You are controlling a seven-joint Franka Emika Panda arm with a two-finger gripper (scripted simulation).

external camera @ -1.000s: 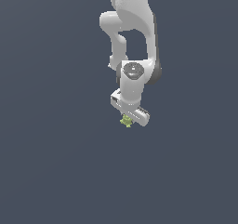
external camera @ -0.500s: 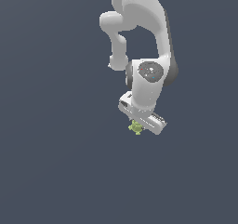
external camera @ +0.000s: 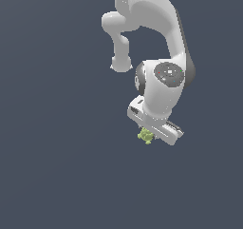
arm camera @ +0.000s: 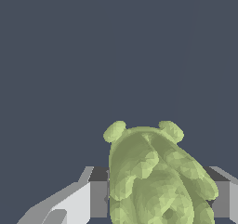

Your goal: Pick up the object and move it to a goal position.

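Yellow-green and knobby, the object (arm camera: 155, 179) sits pinched between the fingers of the tool (external camera: 148, 137), hanging under the white arm (external camera: 159, 88). Looks like the carry step — next is steady travel to the goal, no loosening.

I see smooth, slightly glossy white plastic-looking gripper (external camera: 151, 132), matt dark pads on its fingers (arm camera: 98, 199), between them the lumpy, faceted, matt yellow-green object (arm camera: 153, 176)

The arm (external camera: 161, 42) has swung toward four o'clock in the exterior view, carrying the tool (external camera: 151, 132) and the object (external camera: 145, 136) with it; the wrist has tilted further.
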